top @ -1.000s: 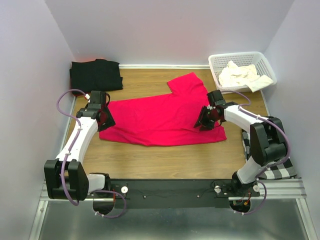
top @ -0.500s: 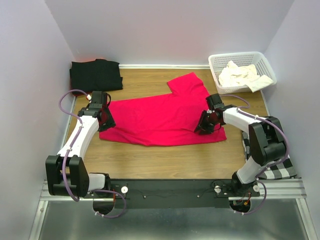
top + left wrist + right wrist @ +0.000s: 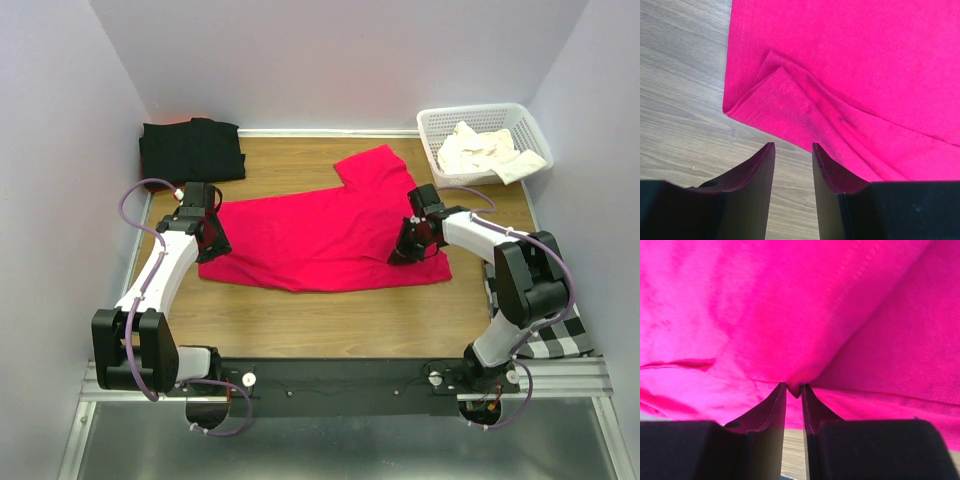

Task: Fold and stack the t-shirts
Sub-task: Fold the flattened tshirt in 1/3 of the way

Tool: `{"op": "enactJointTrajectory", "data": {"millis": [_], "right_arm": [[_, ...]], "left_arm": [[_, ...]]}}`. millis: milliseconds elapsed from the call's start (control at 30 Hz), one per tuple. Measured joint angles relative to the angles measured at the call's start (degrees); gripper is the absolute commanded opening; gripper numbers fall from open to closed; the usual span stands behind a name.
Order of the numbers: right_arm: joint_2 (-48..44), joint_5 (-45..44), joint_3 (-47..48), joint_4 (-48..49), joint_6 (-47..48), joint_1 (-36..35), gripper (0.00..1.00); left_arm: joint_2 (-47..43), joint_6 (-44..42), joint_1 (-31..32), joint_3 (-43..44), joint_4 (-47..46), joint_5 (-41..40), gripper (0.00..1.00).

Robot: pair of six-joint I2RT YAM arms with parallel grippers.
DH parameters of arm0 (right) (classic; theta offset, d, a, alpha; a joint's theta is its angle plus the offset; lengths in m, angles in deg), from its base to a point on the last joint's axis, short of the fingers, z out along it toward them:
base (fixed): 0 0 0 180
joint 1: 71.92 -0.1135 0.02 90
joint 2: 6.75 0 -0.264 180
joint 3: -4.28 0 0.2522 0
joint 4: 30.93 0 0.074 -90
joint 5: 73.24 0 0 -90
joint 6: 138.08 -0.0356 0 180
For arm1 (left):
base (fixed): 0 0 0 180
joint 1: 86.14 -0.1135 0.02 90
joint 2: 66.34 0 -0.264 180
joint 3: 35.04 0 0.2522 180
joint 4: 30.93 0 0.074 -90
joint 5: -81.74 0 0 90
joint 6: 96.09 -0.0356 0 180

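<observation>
The red t-shirt lies spread across the middle of the wooden table, one sleeve pointing to the far side. My right gripper is shut on a pinch of the red t-shirt near its right edge, the fabric bunched between the fingertips. My left gripper is open over the shirt's left corner; in the left wrist view the folded red corner lies just ahead of the gripper, bare wood between the jaws. The black t-shirt lies folded at the far left. The cream t-shirt is crumpled in the basket.
A white lattice basket stands at the far right corner. A black-and-white checked cloth lies at the right edge under the right arm. Grey walls close in the table on three sides.
My right gripper has barely moved over the red shirt's right edge. The left arm has barely moved.
</observation>
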Motion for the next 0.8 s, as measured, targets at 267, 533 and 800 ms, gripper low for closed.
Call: {"op": "enactJointTrajectory", "data": {"millis": [267,533,800], "right_arm": [[0.15,-0.72,2.14,0.0,-0.31,-0.35,0.01],[1.75,-2.16,6.91,-0.24,0.15,-0.46,0.01],[7.06,-3.02,15.58,-0.24,1.62,-0.48,0.01]], "left_arm": [[0.0,-0.57,0.0,-0.33,-0.07,0.0,0.43],[0.0,-0.9,0.0,-0.61,-0.39,0.0,0.43],[0.0,-1.07,0.0,-0.7,-0.48,0.0,0.41]]}}
